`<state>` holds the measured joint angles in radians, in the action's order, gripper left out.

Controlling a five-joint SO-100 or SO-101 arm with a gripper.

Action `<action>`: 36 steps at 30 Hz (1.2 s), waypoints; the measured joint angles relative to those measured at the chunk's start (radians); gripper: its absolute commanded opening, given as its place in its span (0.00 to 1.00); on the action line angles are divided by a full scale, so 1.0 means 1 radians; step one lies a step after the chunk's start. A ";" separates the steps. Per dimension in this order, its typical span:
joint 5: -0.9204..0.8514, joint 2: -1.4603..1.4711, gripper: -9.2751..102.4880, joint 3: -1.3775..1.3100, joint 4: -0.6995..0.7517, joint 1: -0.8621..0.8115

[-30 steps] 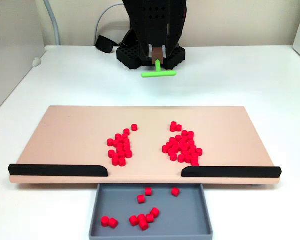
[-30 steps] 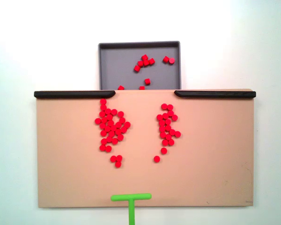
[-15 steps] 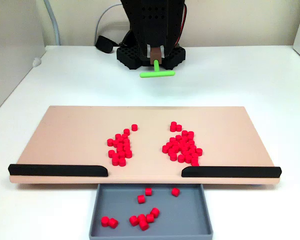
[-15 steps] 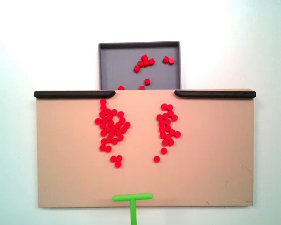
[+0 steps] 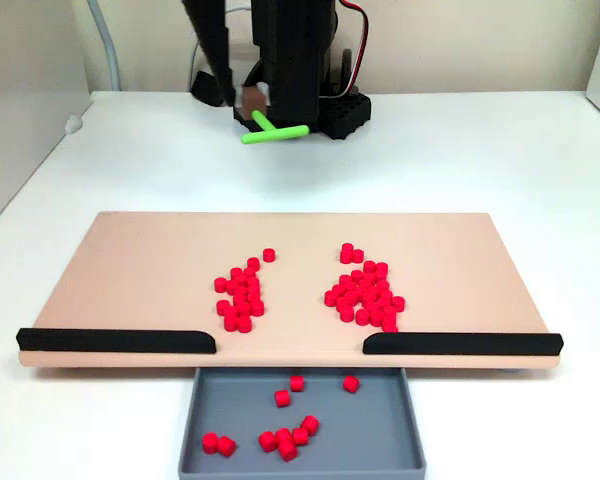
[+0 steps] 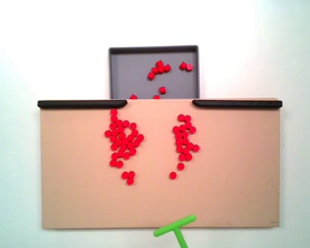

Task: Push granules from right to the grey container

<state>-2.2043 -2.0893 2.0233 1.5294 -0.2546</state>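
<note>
**White tabletop, peach board, red pellets in two heaps**

White and smooth, the table (image 5: pixel 500 160) carries a flat peach board (image 5: pixel 140 270) with matte surface and square corners. On it lie the granules (image 5: pixel 365 295): small bright red cylinders, all alike, gathered in two loose clusters with a bare strip of board between them. In the fixed view from the front, the larger cluster sits on the right and a smaller one (image 5: pixel 240 298) on the left; in the fixed view from above (image 6: pixel 123 139) the sides are swapped, with the bigger heap on the left and a narrower column (image 6: pixel 184 139) on the right, plus a few strays just behind each.

Two long black strips (image 5: pixel 115 341) (image 5: pixel 462 344) line the board's near edge, leaving a gap in the middle. Directly below that gap sits the grey container (image 5: pixel 395 440), a shallow rectangular tray with low walls, holding about a dozen red pellets (image 5: pixel 285 438) scattered on its floor. Two of them lie right at the board's edge in the view from above.

Beyond the board's far edge, the black arm stands on its perforated base (image 5: pixel 345 112). Its gripper (image 5: pixel 252 108) is clamped on the stem of a green T-shaped stick (image 5: pixel 273 131), whose crossbar hangs tilted above the table, well apart from the pellets. From above, the stick (image 6: pixel 174 228) sits askew at the board's edge.
</note>
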 measured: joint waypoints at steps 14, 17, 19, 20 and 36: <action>-0.900 0.360 0.08 -0.288 -0.003 -0.268; -0.996 0.451 0.08 -0.367 0.005 -0.268; -1.008 0.500 0.08 -0.420 0.005 -0.265; -1.008 0.523 0.08 -0.446 0.005 -0.264; -1.008 0.867 0.08 -0.779 -0.003 -0.252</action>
<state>-3.2122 -1.2226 1.2441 1.5263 -0.5062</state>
